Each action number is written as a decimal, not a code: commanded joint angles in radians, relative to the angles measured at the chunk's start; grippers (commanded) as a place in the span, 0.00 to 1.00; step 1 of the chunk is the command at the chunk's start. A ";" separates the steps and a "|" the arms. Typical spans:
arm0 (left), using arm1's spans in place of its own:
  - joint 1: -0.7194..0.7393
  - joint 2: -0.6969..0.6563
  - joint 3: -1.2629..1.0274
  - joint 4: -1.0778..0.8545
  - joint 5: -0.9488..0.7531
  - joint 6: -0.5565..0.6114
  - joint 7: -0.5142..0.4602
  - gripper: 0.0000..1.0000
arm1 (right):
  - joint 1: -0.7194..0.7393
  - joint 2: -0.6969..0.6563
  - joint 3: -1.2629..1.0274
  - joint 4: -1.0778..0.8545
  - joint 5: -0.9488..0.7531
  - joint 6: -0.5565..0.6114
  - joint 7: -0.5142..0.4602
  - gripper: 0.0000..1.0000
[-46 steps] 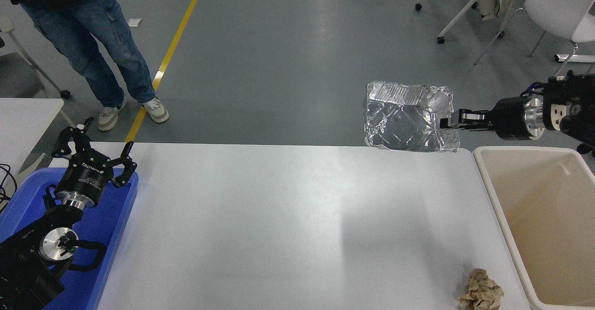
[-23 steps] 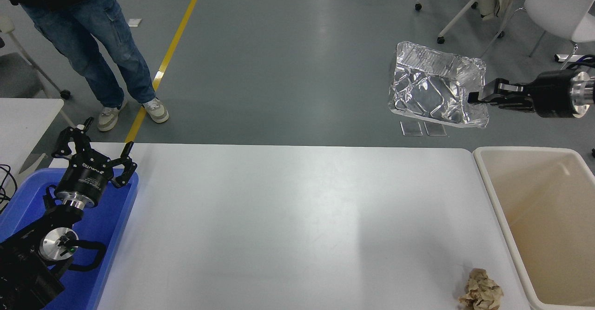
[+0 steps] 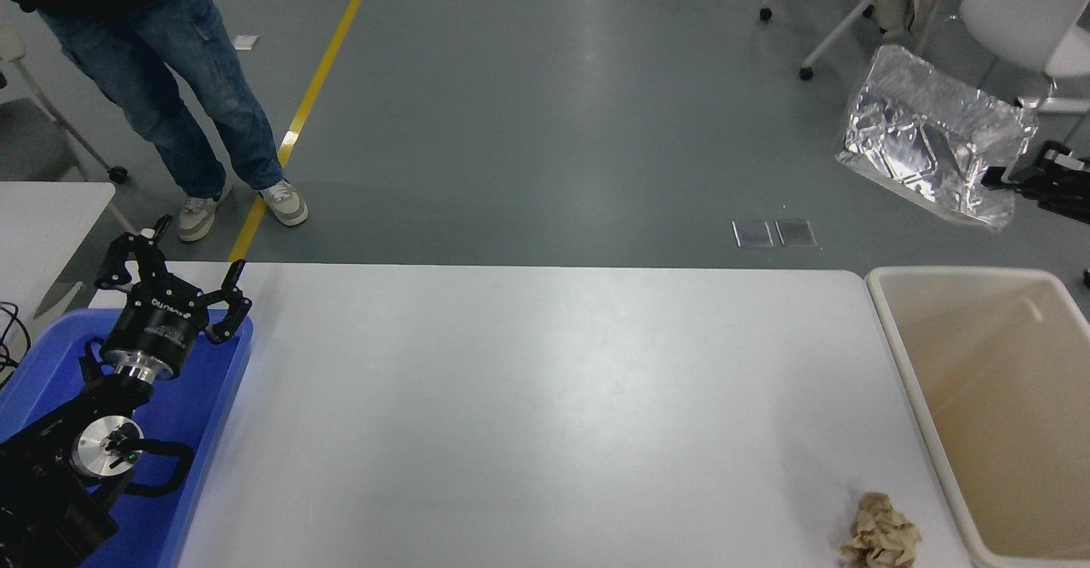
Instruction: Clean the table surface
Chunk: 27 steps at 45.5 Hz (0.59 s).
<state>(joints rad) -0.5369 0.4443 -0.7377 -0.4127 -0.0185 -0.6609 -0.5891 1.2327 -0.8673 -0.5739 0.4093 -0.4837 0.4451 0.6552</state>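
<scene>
The white table surface [image 3: 528,415] fills the middle of the head view. A crumpled brown paper ball [image 3: 880,540] lies on it near the front right corner. High at the right edge, beyond the table, my right gripper [image 3: 998,180] is shut on the rim of a shiny foil tray [image 3: 932,144], which hangs tilted in the air above the far end of the beige bin [image 3: 903,364]. My left gripper [image 3: 174,270] is parked open at the lower left, over the blue bin [image 3: 217,398].
A person in jeans [image 3: 162,83] stands on the floor at the far left. A smaller white table [image 3: 43,210] is at the left edge. White wheeled chairs [image 3: 1013,14] stand at the top right.
My right gripper has carried the foil tray up and to the right, from over the table's far right corner to the picture's right edge. The left arm has not moved.
</scene>
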 commanded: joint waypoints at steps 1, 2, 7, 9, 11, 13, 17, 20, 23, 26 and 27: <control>0.000 0.001 0.000 0.000 0.000 0.000 0.000 1.00 | -0.160 -0.007 0.002 -0.171 0.106 0.000 -0.009 0.00; 0.000 -0.001 0.000 0.002 0.000 0.000 0.000 1.00 | -0.171 -0.004 0.002 -0.187 0.112 0.000 -0.011 0.00; 0.000 0.001 0.000 0.000 0.000 0.000 0.000 1.00 | -0.206 0.004 0.002 -0.233 0.151 -0.003 -0.040 0.00; 0.000 0.001 0.000 0.000 0.000 0.000 0.000 1.00 | -0.219 0.004 0.002 -0.245 0.165 -0.006 -0.060 0.00; 0.000 -0.001 0.000 0.000 0.000 0.000 0.000 1.00 | -0.228 0.005 0.002 -0.256 0.178 -0.011 -0.086 0.00; 0.000 -0.001 0.000 0.000 0.000 0.000 0.000 1.00 | -0.234 0.007 0.002 -0.268 0.195 -0.013 -0.109 0.00; 0.000 0.001 0.000 0.000 0.000 0.000 0.000 1.00 | -0.260 0.016 0.002 -0.287 0.227 -0.022 -0.157 0.00; 0.000 -0.001 0.000 0.000 0.000 0.000 0.000 1.00 | -0.280 0.024 0.002 -0.290 0.249 -0.034 -0.196 0.00; 0.000 0.001 0.000 0.000 0.000 0.000 0.000 1.00 | -0.298 0.031 0.005 -0.290 0.260 -0.043 -0.230 0.00; 0.000 0.001 0.000 0.000 0.000 0.001 0.000 1.00 | -0.321 0.039 0.025 -0.290 0.263 -0.062 -0.269 0.00; 0.000 -0.001 0.000 0.000 0.000 0.000 0.000 1.00 | -0.331 0.043 0.034 -0.290 0.263 -0.069 -0.281 0.00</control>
<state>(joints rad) -0.5369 0.4437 -0.7378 -0.4125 -0.0183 -0.6608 -0.5890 0.9822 -0.8484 -0.5702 0.1504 -0.2710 0.4179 0.4968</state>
